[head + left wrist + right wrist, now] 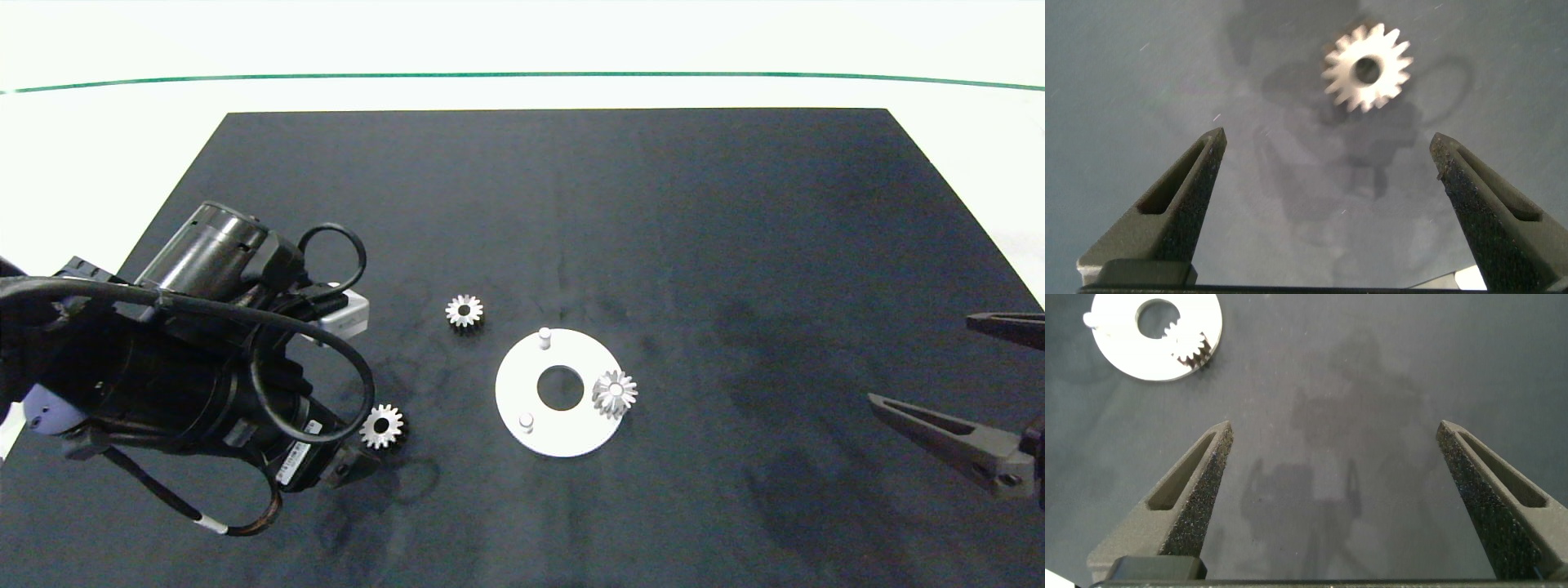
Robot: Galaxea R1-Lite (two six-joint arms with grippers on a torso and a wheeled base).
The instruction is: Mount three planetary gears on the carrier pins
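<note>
My left gripper (1327, 175) hangs low over the dark mat (735, 245) near its left edge, fingers spread wide and holding nothing, with one silvery planetary gear (382, 426) lying flat on the mat just beyond the fingertips; in my left wrist view that same gear (1367, 67) sits ahead of the gap between my fingers, untouched. A second gear (464, 311) lies flat on the mat farther toward the far edge, between my left arm and the white carrier disc (571, 437), apart from both. The disc rests near the middle of the mat, its large centre hole bare. Two of its white carrier pins (544, 337) stand uncovered, one on the far side and one (526, 422) on the near-left side. The third gear (614, 394) sits on the disc's right side, at the rim, looking slightly tilted. At the mat's right edge my right gripper (1333, 469) waits well apart from the disc, its fingers also wide apart and empty, with the disc (1127, 355) and its mounted gear (1190, 348) visible in the distance.
</note>
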